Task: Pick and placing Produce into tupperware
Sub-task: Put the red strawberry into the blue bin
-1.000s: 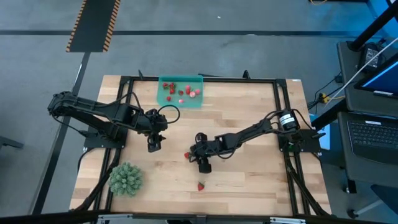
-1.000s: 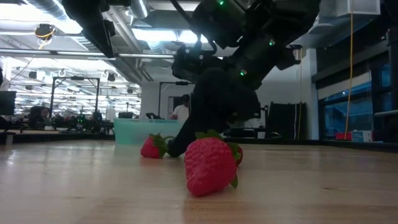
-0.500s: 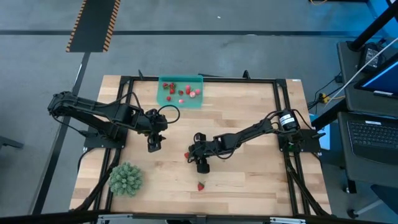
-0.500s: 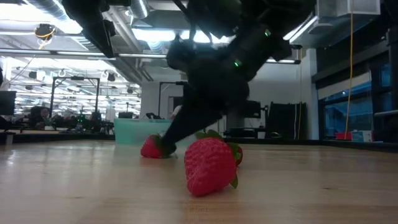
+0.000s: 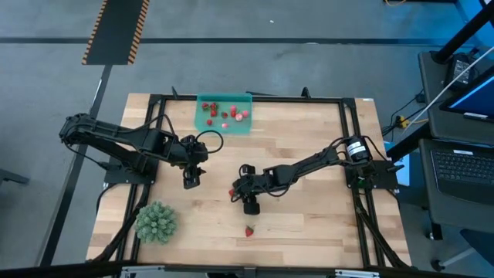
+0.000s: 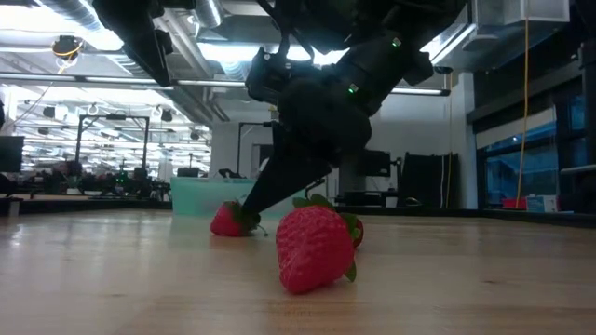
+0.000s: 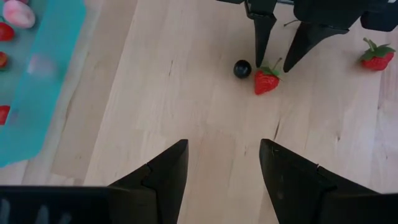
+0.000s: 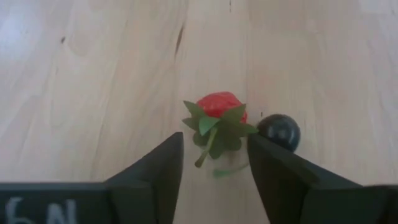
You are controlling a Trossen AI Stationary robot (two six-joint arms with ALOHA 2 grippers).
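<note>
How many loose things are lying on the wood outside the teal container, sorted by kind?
Red strawberries: 2
Dark round fruit: 1
Spiky green ball: 1
Red cherry: 1
Total: 5

Lab or workshop: concrete floor [image 5: 309,69], ceiling ducts [image 6: 84,19], monitors [image 6: 11,154]

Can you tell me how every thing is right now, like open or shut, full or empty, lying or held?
right gripper: open, fingers either side of a strawberry, not gripping it
strawberry: lying on the table, leaves toward the gripper
dark berry: lying beside that strawberry
other strawberry: lying loose
cherry: lying on the table
tupperware: open, several fruits inside
left gripper: open, empty
spiky green ball: resting on the table
</note>
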